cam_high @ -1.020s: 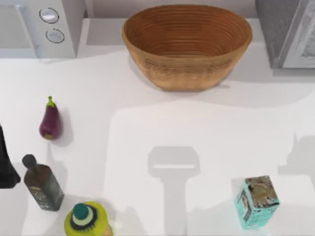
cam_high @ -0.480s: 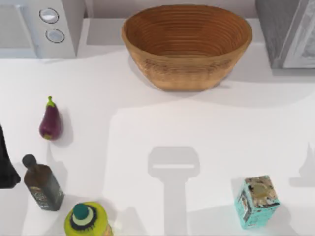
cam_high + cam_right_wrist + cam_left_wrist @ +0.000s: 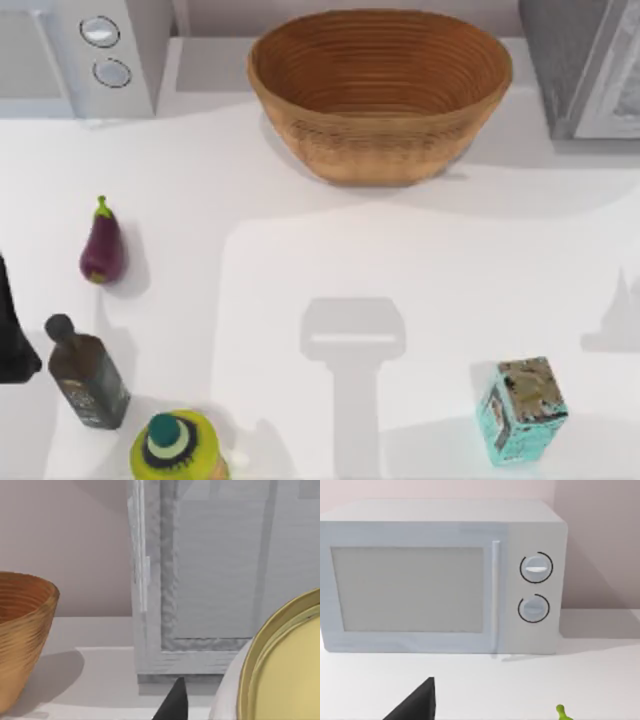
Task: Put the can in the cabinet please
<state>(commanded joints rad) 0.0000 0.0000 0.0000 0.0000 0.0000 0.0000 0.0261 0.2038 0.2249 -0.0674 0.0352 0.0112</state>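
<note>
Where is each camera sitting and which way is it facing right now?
Top view: above the table, looking down; left arm at its left edge.
Left wrist view: low, facing the microwave; dark fingers intrude.
Right wrist view: facing the cabinet, the can close in front.
Shared: basket, cabinet, microwave.

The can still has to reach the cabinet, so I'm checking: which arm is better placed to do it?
Probably the right: its wrist view has the can close up, facing the cabinet. The left wrist view faces the microwave.
</note>
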